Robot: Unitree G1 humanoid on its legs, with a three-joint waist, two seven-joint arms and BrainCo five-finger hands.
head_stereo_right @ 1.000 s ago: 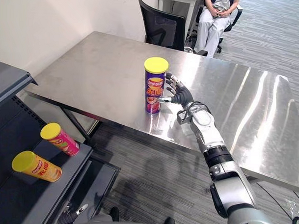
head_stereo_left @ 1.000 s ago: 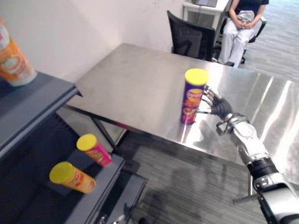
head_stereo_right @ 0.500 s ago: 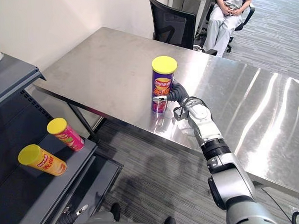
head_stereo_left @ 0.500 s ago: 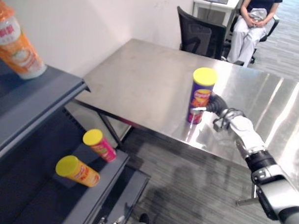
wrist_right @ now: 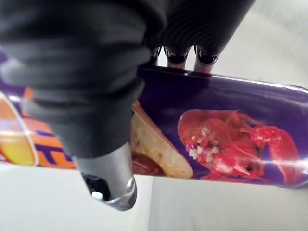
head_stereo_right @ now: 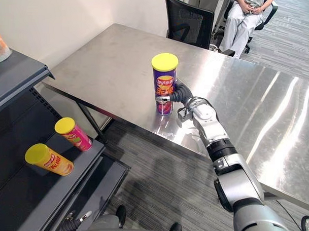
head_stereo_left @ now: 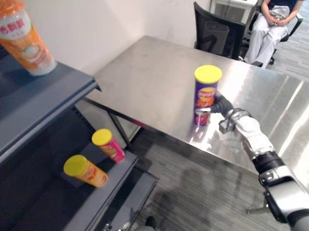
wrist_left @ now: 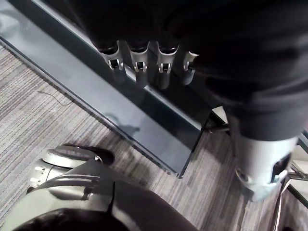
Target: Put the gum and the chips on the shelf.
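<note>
Chips can (head_stereo_right: 164,81), lobster-pictured label (wrist_right: 226,144), clasped by right hand (head_stereo_right: 182,95).

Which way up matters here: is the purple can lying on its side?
No, the purple can stands upright on the table.

**Bright steel, dull shelving**

The table (head_stereo_right: 121,58) is brushed steel, smooth and shiny enough to carry streaks of light. The can (head_stereo_right: 164,88) has a glossy printed purple skin and a smooth yellow plastic lid (head_stereo_right: 164,61). The right hand (head_stereo_right: 181,94) wears a matt, ribbed dark cover, and its thumb (wrist_right: 108,187) tip is polished silver metal. The shelf (head_stereo_left: 43,106) looks like dark grey painted metal with a dull sheen. On it are a glossy orange can (head_stereo_left: 85,171), a glossy pink can (head_stereo_left: 108,145) and a shiny cup (head_stereo_left: 23,32). The floor (head_stereo_right: 157,181) is grey ribbed carpet. The chair (head_stereo_right: 190,23) back is black mesh.
</note>
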